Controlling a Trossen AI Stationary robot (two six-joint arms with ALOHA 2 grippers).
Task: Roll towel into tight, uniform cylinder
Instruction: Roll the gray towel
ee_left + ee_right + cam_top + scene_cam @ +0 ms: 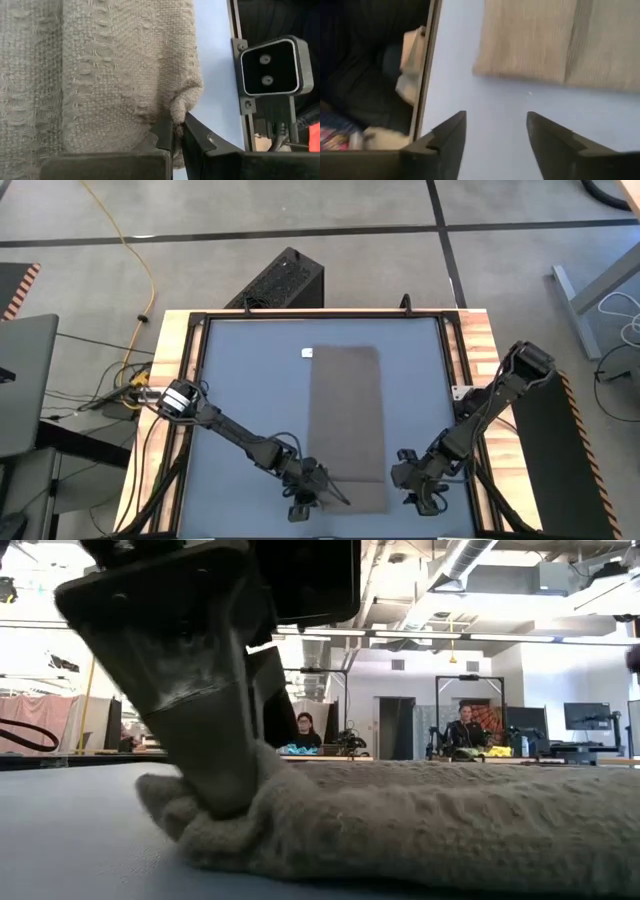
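The taupe towel [347, 420] lies flat along the middle of the blue-grey table, its white tag [307, 352] at the far left corner. A strip at its near end [355, 495] looks doubled over. My left gripper [315, 492] is shut on the towel's near left corner. My right gripper [420, 488] stands open over bare table, just right of the towel's near right corner [485, 67], with nothing between its fingers [447, 135]. My left gripper pinches a small bunch of cloth at the towel's near left corner [181, 107] between its two fingertips [165, 137]. The fingers slant down from the table's far left. The corner is puckered at the finger [215, 770]; the rest of the towel lies on the table.
A black frame [170, 380] rims the tabletop. A camera on a mount [270, 67] stands at the near edge close to my left gripper. A black box [280, 280] sits on the floor beyond the far edge. People sit far off in the room [465, 730].
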